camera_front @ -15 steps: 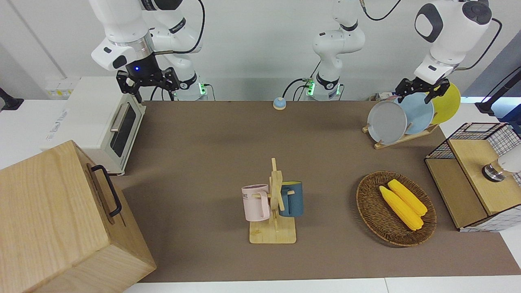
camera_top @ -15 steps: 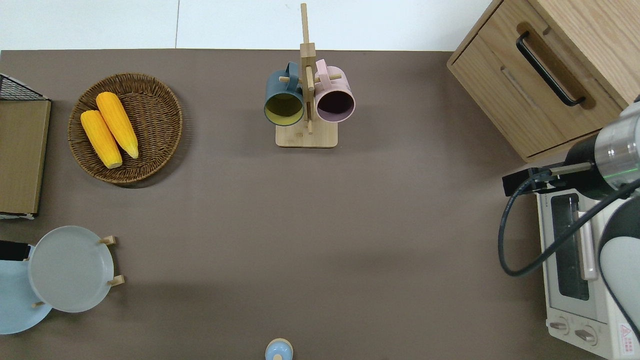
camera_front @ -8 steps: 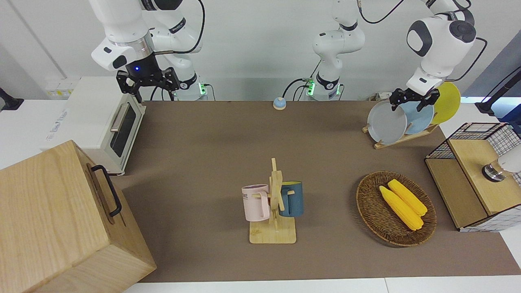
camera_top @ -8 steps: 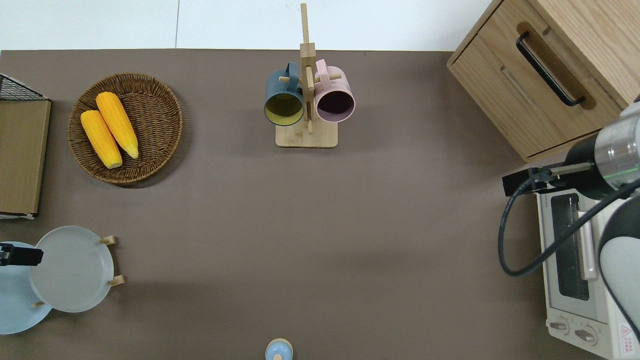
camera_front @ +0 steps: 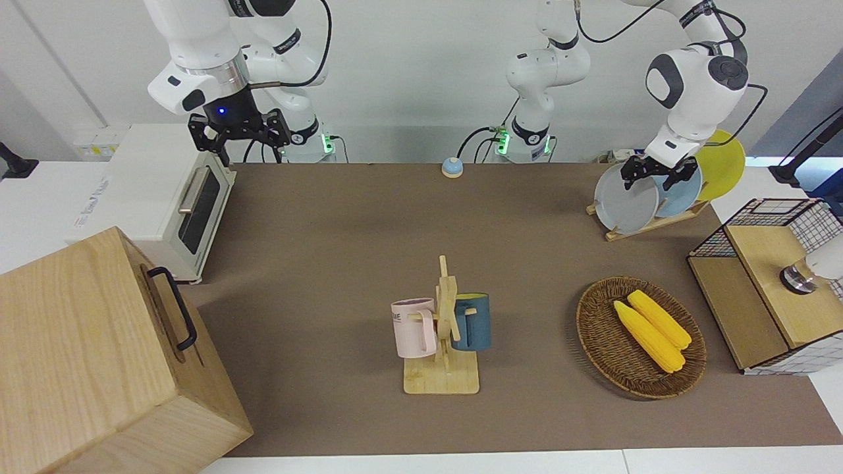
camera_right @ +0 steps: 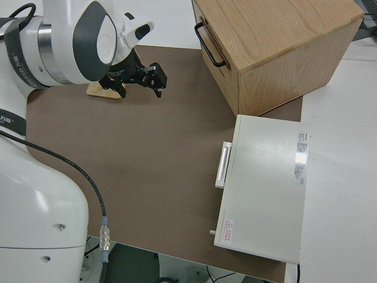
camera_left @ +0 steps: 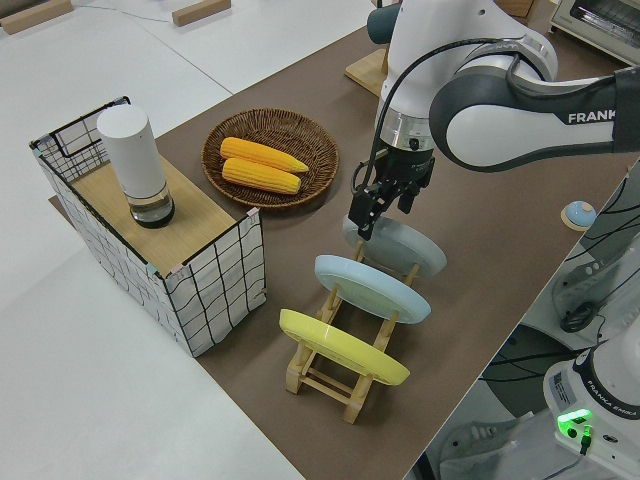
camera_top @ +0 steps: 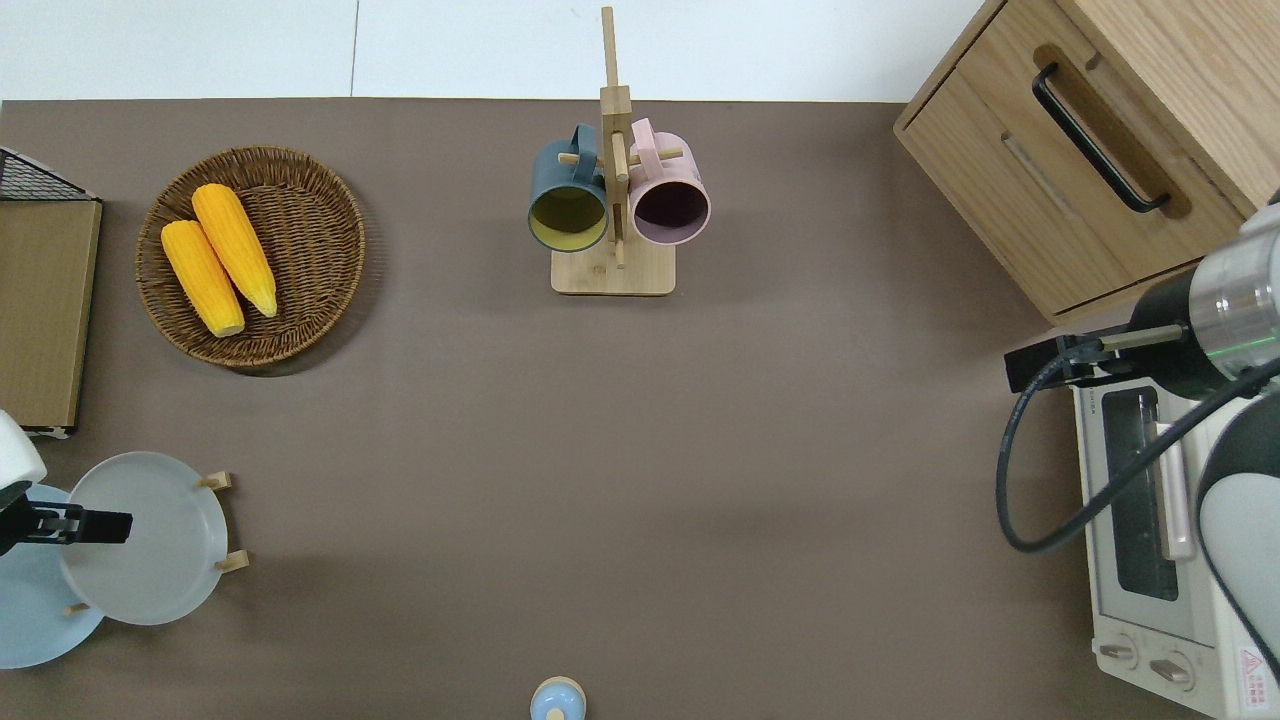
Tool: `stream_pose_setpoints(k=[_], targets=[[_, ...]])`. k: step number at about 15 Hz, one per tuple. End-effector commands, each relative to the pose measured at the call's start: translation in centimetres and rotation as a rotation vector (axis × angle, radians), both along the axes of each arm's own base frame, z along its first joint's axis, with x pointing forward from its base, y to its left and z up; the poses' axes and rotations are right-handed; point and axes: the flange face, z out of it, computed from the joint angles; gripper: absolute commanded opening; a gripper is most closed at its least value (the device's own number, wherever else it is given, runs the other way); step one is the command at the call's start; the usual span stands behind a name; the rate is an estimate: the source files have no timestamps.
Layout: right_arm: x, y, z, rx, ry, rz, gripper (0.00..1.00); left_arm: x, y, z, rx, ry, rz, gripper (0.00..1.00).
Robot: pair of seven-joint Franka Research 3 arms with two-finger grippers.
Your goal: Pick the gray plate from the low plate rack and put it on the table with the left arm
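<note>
Left hand [camera_front: 658, 174] open, lowered onto gray plate [camera_front: 624, 201] rim, plate unmoved in rack [camera_front: 649, 224]

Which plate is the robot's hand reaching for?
The gray plate, nearest the middle of the table in the low plate rack. The left gripper is at its top edge.

Gray plate [camera_front: 624, 201] in low plate rack [camera_front: 652, 222]; basket [camera_front: 640, 337] farther out.

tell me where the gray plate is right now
The gray plate stands in the low plate rack at the left arm's end of the table, beside the light-blue plate, with the left gripper at its top rim.
</note>
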Motion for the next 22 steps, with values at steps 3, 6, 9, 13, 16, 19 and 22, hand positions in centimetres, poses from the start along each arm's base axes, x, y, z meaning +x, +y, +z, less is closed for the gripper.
stream_pose_setpoints(k=[3, 6, 9, 13, 16, 19, 22], targets=[[-0.2, -0.1, 0.4, -0.002, 0.004, -0.014, 0.983, -0.9, 0.4, -0.5, 0.016, -0.019, 0.008, 0.99], [-0.2, -0.1, 0.4, -0.003, 0.002, -0.014, 0.983, -1.0, 0.4, -0.7, 0.015, -0.014, 0.008, 0.92], [-0.2, -0.1, 0.4, -0.003, 0.002, -0.014, 0.983, -1.1, 0.5, -0.7, 0.014, -0.013, 0.014, 0.33], [-0.2, -0.1, 0.4, -0.003, 0.002, -0.014, 0.983, -1.1, 0.5, -0.4, 0.014, -0.017, 0.003, 0.00], [-0.2, -0.1, 0.4, -0.003, 0.002, -0.014, 0.983, -1.1, 0.4, -0.5, 0.013, -0.015, 0.002, 0.00], [-0.2, -0.1, 0.4, -0.002, 0.002, -0.014, 0.983, -1.2, 0.3, 0.1, 0.012, -0.014, 0.013, 0.00], [-0.2, -0.2, 0.4, -0.002, 0.004, -0.016, 0.983, -0.9, -0.1, 3.6, 0.008, -0.003, 0.021, 0.00]])
